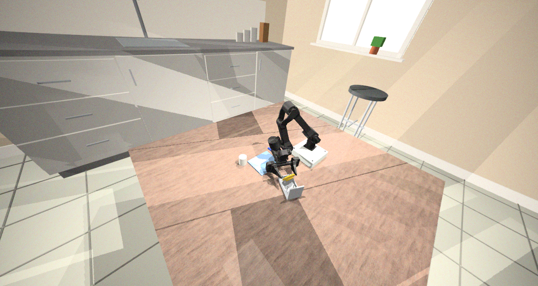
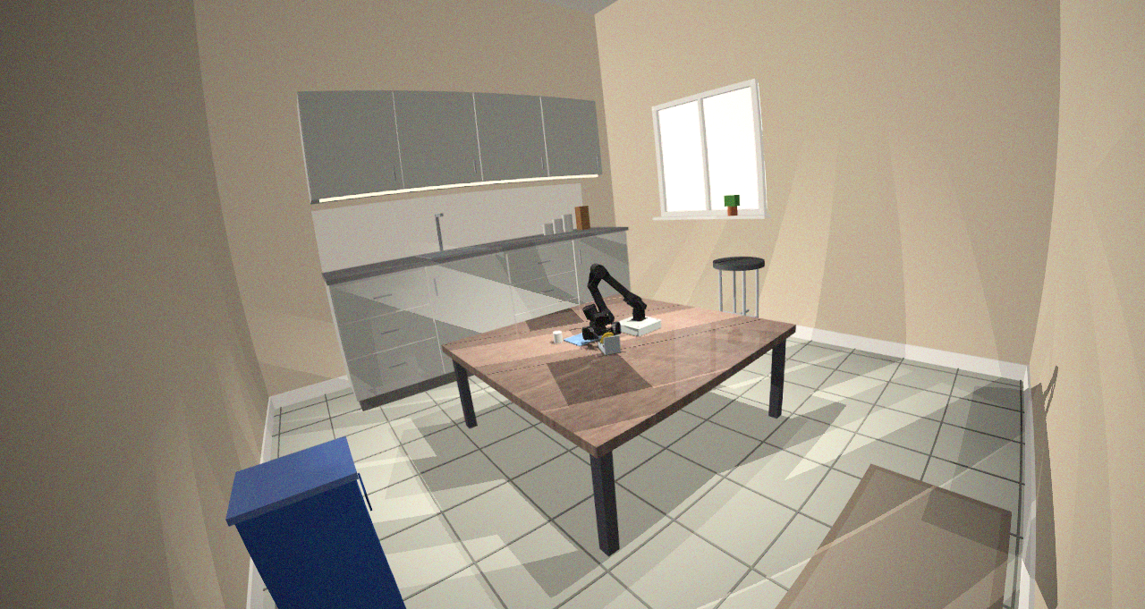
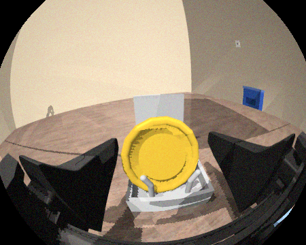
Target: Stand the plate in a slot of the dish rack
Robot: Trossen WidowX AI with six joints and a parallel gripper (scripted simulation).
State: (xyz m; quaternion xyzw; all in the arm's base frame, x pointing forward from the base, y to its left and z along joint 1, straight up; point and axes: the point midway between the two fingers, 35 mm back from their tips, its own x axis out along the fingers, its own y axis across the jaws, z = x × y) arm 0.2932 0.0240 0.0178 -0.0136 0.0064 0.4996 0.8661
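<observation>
Two dark fingers of the tool (image 3: 160,173) stand spread, one on each side of the yellow plate (image 3: 160,154) with a gap to its rim, pinching nothing. The plate stands upright in the white dish rack (image 3: 171,197), between its rails (image 3: 146,182). Just behind the tool on the tabletop (image 1: 338,209) lie a blue cloth (image 1: 259,161) and, beyond it, a white cup (image 1: 242,159); the arm's white base (image 1: 310,154) sits close on the other side. Ahead of the rack the wood runs wide to the far edges.
</observation>
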